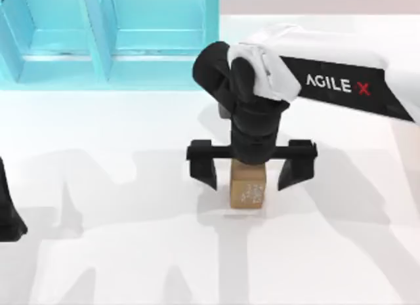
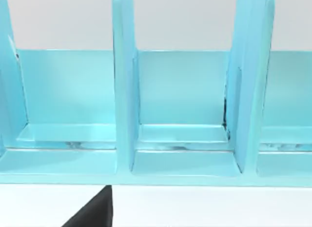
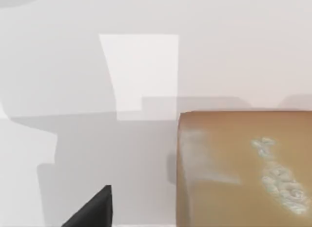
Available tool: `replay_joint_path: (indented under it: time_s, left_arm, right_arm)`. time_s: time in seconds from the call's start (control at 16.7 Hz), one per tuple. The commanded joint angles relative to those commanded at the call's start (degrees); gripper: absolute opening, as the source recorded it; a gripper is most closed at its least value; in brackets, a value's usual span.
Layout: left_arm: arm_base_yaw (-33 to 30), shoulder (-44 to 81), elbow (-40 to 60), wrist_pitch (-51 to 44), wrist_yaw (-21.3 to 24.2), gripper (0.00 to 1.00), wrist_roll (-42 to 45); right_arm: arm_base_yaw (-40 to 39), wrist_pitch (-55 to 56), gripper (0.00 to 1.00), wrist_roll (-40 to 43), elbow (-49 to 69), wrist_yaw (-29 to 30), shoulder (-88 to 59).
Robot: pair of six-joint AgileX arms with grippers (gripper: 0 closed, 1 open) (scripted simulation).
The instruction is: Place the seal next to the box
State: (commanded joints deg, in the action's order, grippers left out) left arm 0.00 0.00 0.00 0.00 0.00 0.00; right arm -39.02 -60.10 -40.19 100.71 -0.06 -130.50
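Two fingers of the right claw (image 1: 251,175) stand spread apart astride the seal (image 1: 247,185) below the box (image 1: 108,36).

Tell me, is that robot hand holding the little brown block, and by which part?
Nothing is held. The right hand is open, its fingers standing clear on either side of the seal, which rests on the table.

Tan-brown seal (image 1: 247,185) with whitish speckles, turquoise box (image 1: 98,36), black right pincer (image 1: 249,175), white table (image 1: 118,252)
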Motion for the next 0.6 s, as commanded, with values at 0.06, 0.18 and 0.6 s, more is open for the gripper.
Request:
replay_joint_path:
  time_s: [0.06, 0.18, 0.6]
  left_arm:
    - [0.0, 0.0, 0.0, 0.0, 0.0, 1.0, 0.0]
    - [0.0, 0.0, 0.0, 0.0, 0.0, 1.0, 0.0]
    - [0.0, 0.0, 0.0, 0.0, 0.0, 1.0, 0.0]
  right_arm:
    - [0.0, 0.0, 1.0, 0.0, 0.0, 0.0, 0.0]
    - [0.0, 0.0, 0.85, 0.0, 0.0, 0.0, 0.0]
    - [0.0, 0.0, 0.32, 0.0, 0.0, 0.0, 0.0]
